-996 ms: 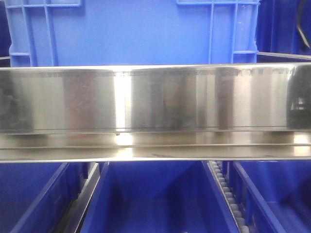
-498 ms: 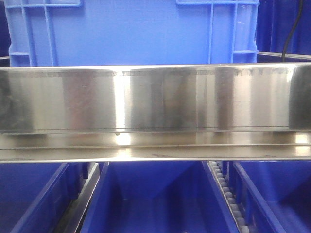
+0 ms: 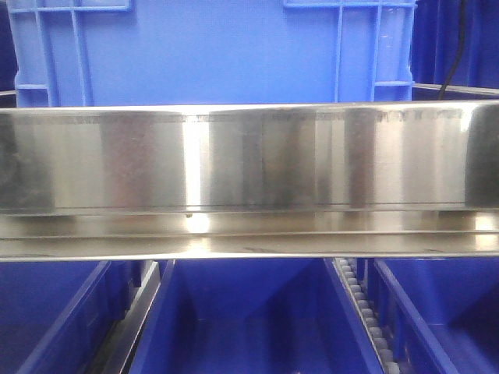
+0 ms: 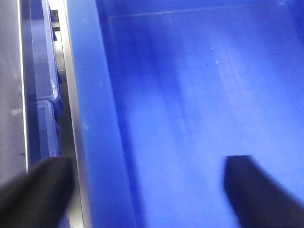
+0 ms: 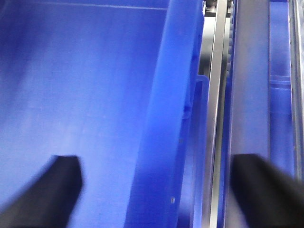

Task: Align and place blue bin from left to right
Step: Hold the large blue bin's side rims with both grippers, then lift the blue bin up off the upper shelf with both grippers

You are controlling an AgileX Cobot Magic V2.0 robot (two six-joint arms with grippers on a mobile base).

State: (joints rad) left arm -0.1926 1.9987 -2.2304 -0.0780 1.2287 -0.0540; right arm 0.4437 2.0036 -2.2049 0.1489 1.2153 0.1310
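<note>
Front view: the blue bin [image 3: 210, 51] stands on the upper level of the rack, directly behind a wide polished steel beam [image 3: 249, 156] that hides its base. It reaches from the beam's left end to right of centre, with ribbed corners visible at both sides. A darker bin [image 3: 452, 39] sits just beside it on the right, crossed by a black cable [image 3: 454, 62]. Beneath the beam, three lower bins [image 3: 242, 319] lie side by side, with a roller track [image 3: 366, 312] between the middle and right ones. Left wrist view: the left pincer [image 4: 142, 190] is spread wide, one finger outside and one inside the bin's left wall [image 4: 90, 118], gripping nothing. Right wrist view: the right pincer [image 5: 156, 190] is likewise spread wide astride the right wall [image 5: 161, 118], with a steel rail [image 5: 216, 118] running just beside that wall.
</note>
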